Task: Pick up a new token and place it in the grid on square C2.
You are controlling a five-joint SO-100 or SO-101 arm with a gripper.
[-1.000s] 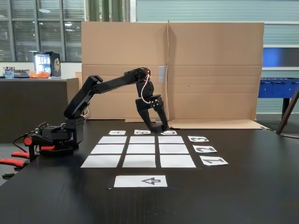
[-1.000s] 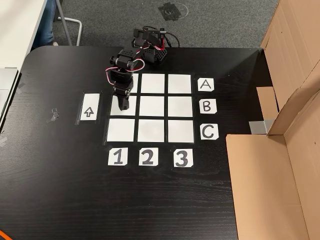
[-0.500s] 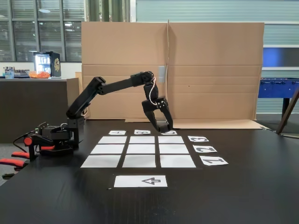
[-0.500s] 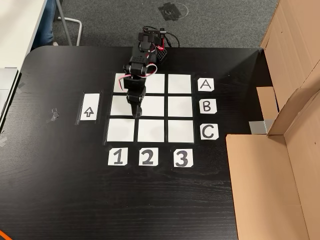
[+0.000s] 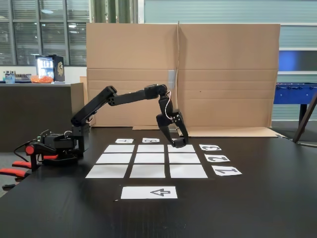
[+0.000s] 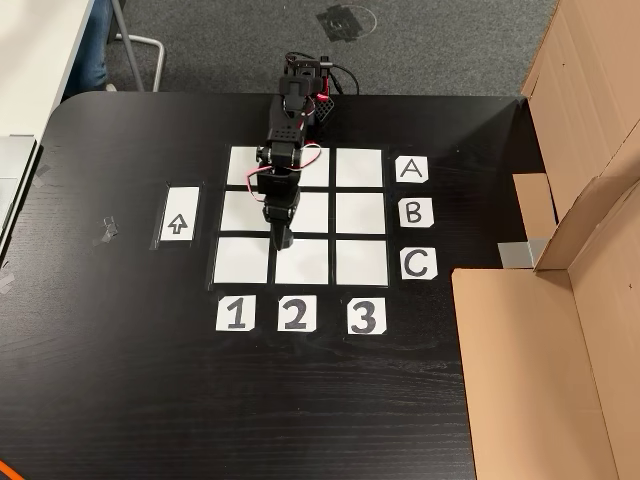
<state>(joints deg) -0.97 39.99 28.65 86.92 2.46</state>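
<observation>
The grid [image 6: 358, 190] of nine white sheets lies mid-table, also seen in a fixed view from the side as the grid [image 5: 118, 158]. Square C2 [image 6: 304, 264] is the middle sheet of the row by the C label; side-on, square C2 [image 5: 184, 158] is blank. My gripper [image 6: 280, 243] hangs over the seam between rows B and C, near that square's corner. From the side the gripper [image 5: 179, 144] points down just above the paper, fingers close together around a small dark lump that looks like the token [image 5: 180, 145], black on black.
An arrow sheet [image 6: 179, 214] lies bare beside column 1. Labels 1 2 3 [image 6: 294, 315] and A B C [image 6: 415, 212] border the grid. Cardboard walls [image 6: 560, 330] stand past the labels, with the arm's base [image 5: 59, 146] beyond row A.
The arm has reached out and swung from over column 1 at row B toward row C and column 2, with the gripper staying shut and dropping a little lower.
</observation>
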